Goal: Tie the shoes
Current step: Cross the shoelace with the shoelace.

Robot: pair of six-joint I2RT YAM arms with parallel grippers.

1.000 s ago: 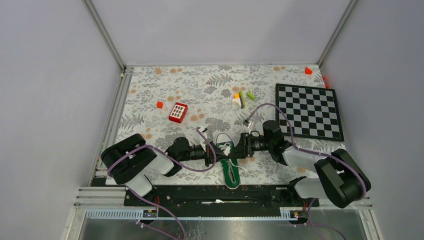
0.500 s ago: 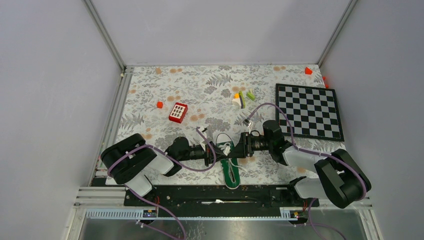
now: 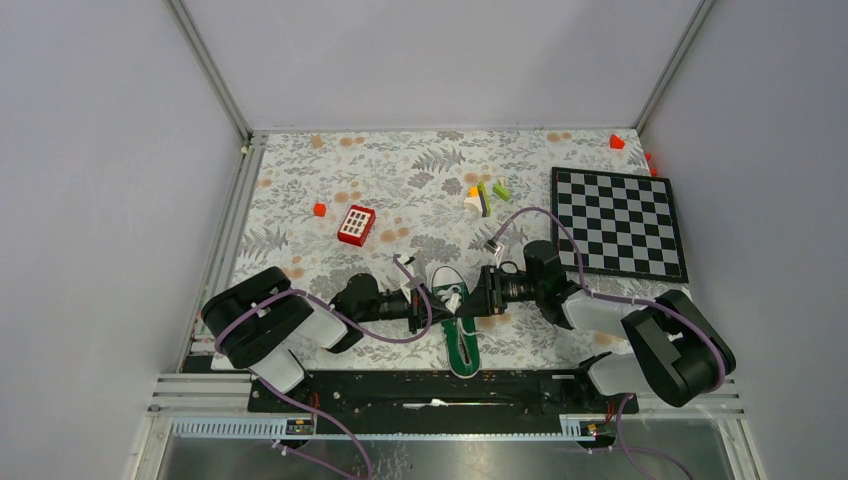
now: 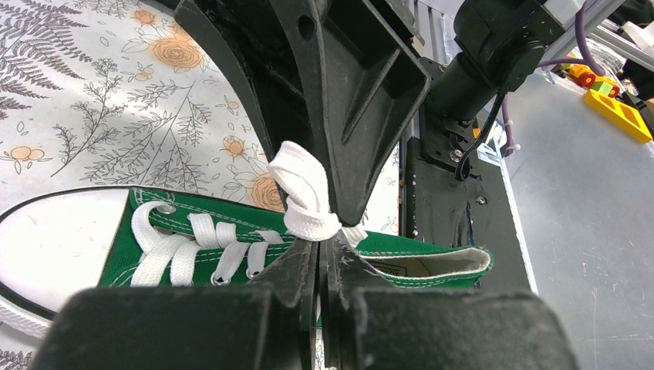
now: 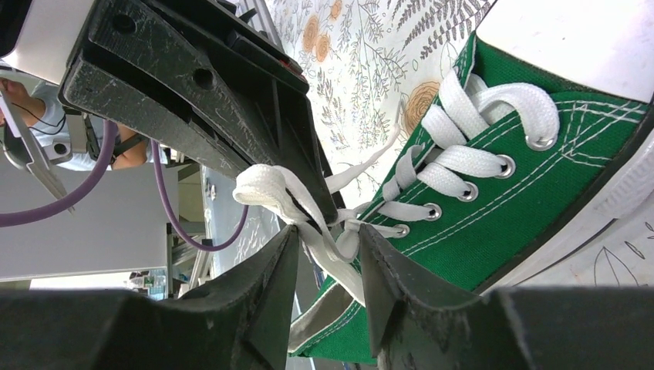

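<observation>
Though laces (image 5: 463, 158) bunch loosely, green sneaker (image 5: 493, 223) shows white toe cap (image 5: 571, 46)

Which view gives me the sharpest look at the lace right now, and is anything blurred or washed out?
Left wrist: the lace loop is sharp and evenly lit, though the left gripper fills the bottom edge as a dark mass. Right wrist: the sneaker and its eyelets are crisp, no glare. Top external: soft, even light, but the lace loop is too small to make out.

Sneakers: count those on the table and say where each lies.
1. The green sneaker lies at the table's near edge between the left gripper and right gripper, toe pointing away. No second one shows.
</observation>
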